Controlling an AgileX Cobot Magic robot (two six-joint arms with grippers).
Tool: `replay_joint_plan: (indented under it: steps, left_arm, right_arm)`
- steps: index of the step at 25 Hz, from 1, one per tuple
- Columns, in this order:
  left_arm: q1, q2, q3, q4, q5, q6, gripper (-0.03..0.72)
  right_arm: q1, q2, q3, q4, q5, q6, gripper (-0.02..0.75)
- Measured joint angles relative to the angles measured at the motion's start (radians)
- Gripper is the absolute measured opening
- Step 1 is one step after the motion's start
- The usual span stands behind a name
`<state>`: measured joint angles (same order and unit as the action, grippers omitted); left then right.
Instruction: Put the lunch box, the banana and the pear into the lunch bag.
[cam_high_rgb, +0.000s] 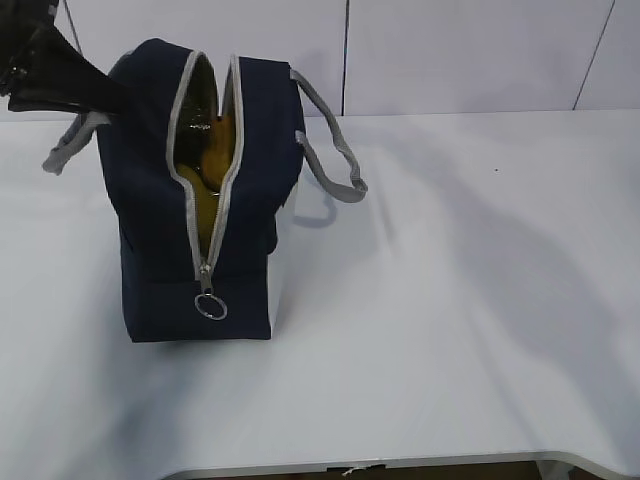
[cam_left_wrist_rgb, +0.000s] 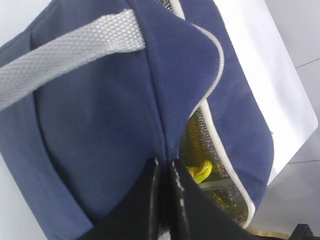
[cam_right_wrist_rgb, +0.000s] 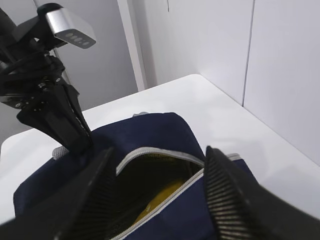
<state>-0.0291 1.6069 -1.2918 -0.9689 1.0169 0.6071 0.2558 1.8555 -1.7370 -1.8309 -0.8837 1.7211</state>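
Observation:
The navy lunch bag (cam_high_rgb: 150, 220) stands upright at the left of the white table, its grey zipper open along the top. My left gripper (cam_high_rgb: 118, 100) is shut on the fabric at the bag's top left edge (cam_left_wrist_rgb: 164, 165), pinching a fold beside the opening. The right gripper (cam_right_wrist_rgb: 160, 151) hovers open above the bag's mouth (cam_right_wrist_rgb: 150, 175) with nothing between its fingers; the exterior view does not show it. A yellow curved banana (cam_right_wrist_rgb: 162, 197) lies inside the bag (cam_high_rgb: 210, 170). The lunch box is hidden. I cannot pick out the pear from the yellow inside.
A metal ring pull (cam_high_rgb: 210, 307) hangs at the low end of the zipper. One grey handle (cam_high_rgb: 335, 160) droops to the bag's right, the other (cam_high_rgb: 65, 150) to its left. The table (cam_high_rgb: 450, 300) stretches right; its front edge (cam_high_rgb: 400, 465) is near.

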Motion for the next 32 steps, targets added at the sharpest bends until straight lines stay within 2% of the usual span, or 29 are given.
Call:
replay_joint_plan:
  steps: [32]
  left_arm:
    - [0.000,0.000,0.000,0.000,0.002,0.000,-0.014]
  right_arm:
    - [0.000,0.000,0.000,0.000,0.004,0.000,0.461]
